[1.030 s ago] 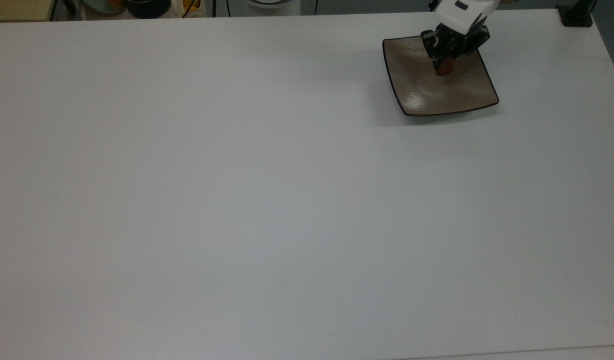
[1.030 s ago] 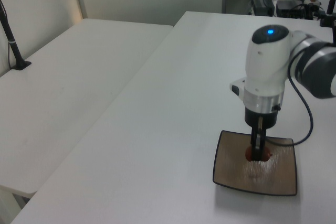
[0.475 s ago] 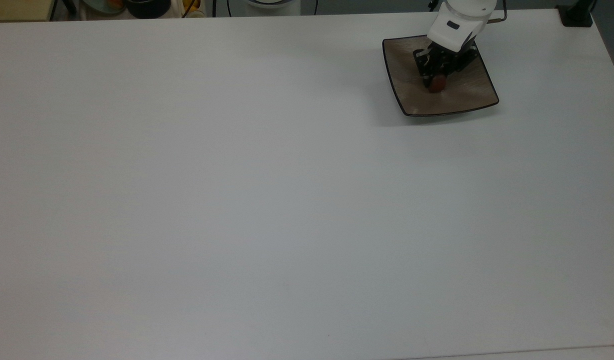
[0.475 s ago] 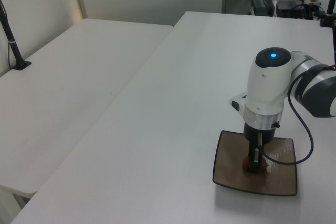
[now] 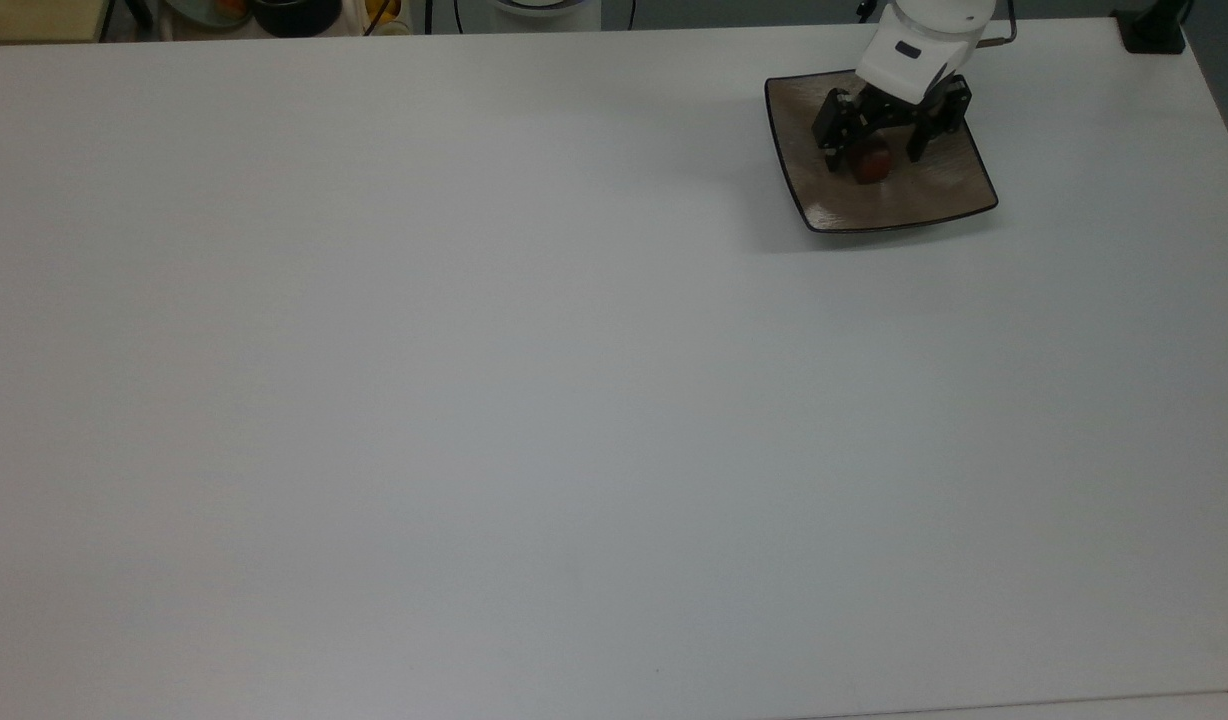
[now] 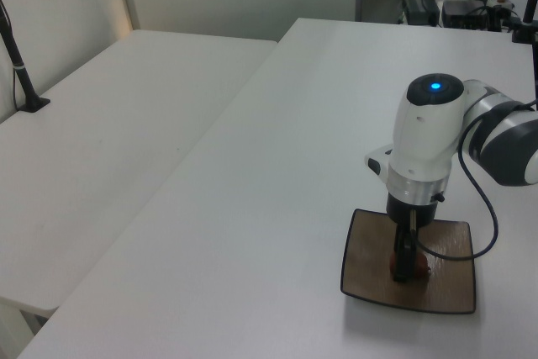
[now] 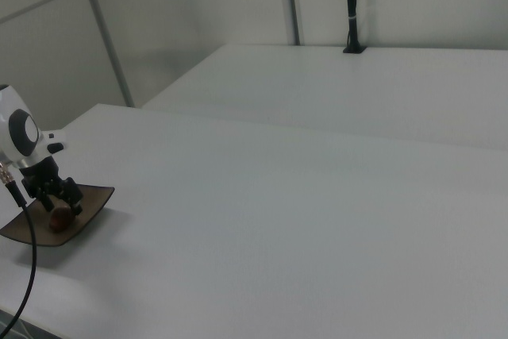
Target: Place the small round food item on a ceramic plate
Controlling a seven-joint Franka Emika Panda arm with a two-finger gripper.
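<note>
The square taupe-brown ceramic plate [image 5: 919, 196] sits near the top view's upper right corner of the white table. The small reddish-brown round food item [image 5: 872, 167] rests on the plate's middle. My gripper [image 5: 873, 147] hangs straight down over it, open, with one black finger on each side of the food and a gap to only one. In the left view the gripper [image 6: 404, 268] reaches down onto the plate [image 6: 450, 290] and partly hides the food item [image 6: 419, 271]. In the right view the food item [image 7: 59, 219] lies on the plate [image 7: 28, 233] below the gripper [image 7: 58, 199].
The broad white table [image 5: 474, 400] stretches away toward the top view's left and bottom. A black clamp post [image 5: 1154, 30] stands at its upper right corner. Bowls and clutter [image 5: 274, 12] lie beyond the far edge. A black cable [image 6: 483, 208] hangs off the arm. A second white table [image 6: 101, 140] adjoins.
The gripper came down onto the plate with the food item, then its fingers spread apart and let it go. The food now rests on the plate.
</note>
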